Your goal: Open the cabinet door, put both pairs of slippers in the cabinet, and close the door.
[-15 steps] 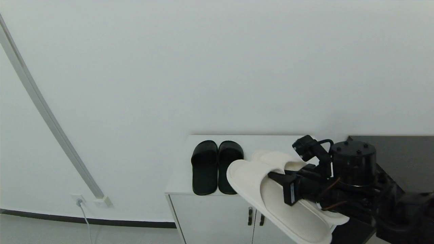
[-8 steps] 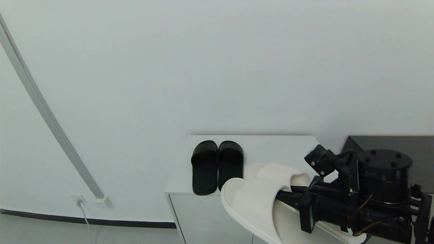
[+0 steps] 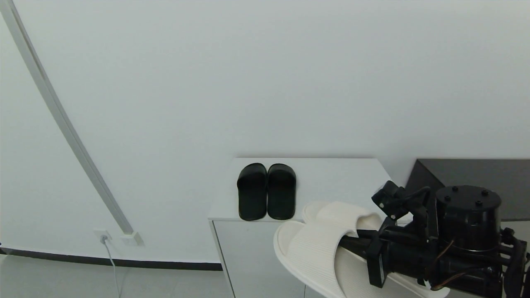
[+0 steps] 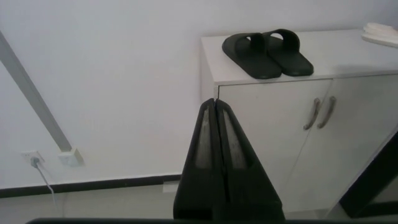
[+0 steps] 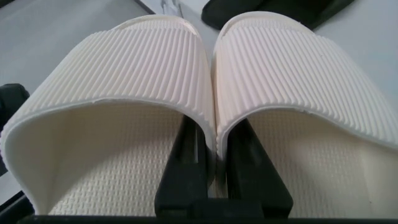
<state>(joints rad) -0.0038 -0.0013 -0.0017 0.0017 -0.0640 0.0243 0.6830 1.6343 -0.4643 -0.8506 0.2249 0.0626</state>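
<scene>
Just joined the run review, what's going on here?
The right gripper holds the white slippers as a pair, clamped on their adjoining strap edges, near the cabinet. The black slippers sit on the cabinet top. The doors are shut, so opening isn't done yet. The left gripper is shut and empty, facing the cabinet.

Right arm (image 3: 455,258): matte black, with a cylindrical joint housing (image 3: 468,215) capped by four screws, a looped black cable (image 3: 416,193) and thin brown wires (image 3: 442,283). Left gripper (image 4: 215,112): two black tapered fingers (image 4: 202,143) with grey recessed panels.
</scene>
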